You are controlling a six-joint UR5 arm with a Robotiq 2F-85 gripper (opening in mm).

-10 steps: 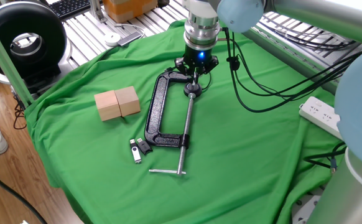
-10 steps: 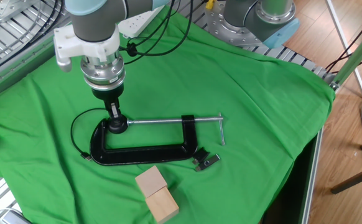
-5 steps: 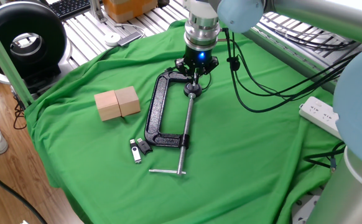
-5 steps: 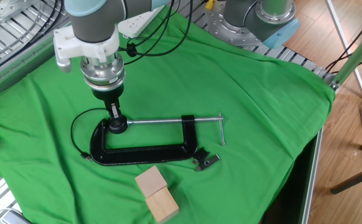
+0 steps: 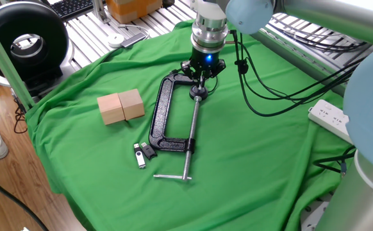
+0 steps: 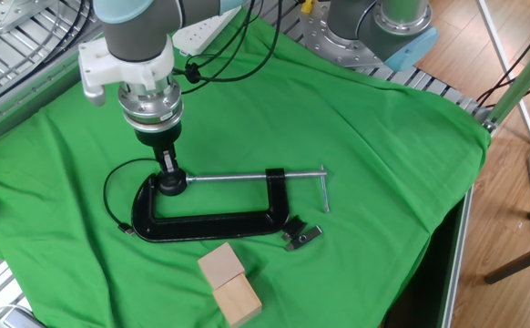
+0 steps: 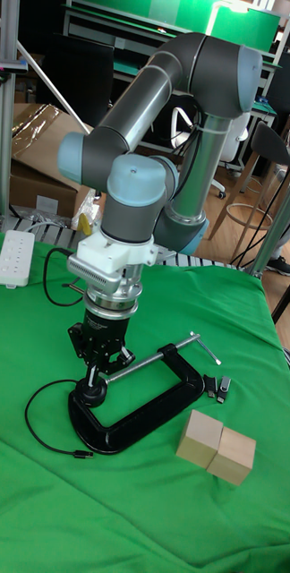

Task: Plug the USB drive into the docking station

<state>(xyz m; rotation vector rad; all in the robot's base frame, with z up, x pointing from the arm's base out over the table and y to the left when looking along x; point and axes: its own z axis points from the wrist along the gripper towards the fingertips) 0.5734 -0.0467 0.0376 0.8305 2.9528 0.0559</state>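
The USB drive (image 5: 140, 156) is a small silver-and-black stick lying on the green cloth beside a second small black piece (image 5: 149, 151), just off the corner of a black C-clamp (image 5: 163, 122). It also shows in the other fixed view (image 6: 303, 238) and the tall view (image 7: 224, 387). No docking station is in view. My gripper (image 5: 198, 82) hangs far from the drive, at the clamp's round pad end (image 6: 168, 182). Its fingertips are drawn together right above that pad (image 7: 94, 365), and I cannot tell whether they pinch anything.
Two pale wooden blocks (image 5: 121, 106) sit joined together near the drive. A thin black cable (image 6: 110, 196) loops on the cloth beside the clamp. A white power strip (image 5: 331, 119) lies at the cloth's edge. Arm cables hang behind the wrist.
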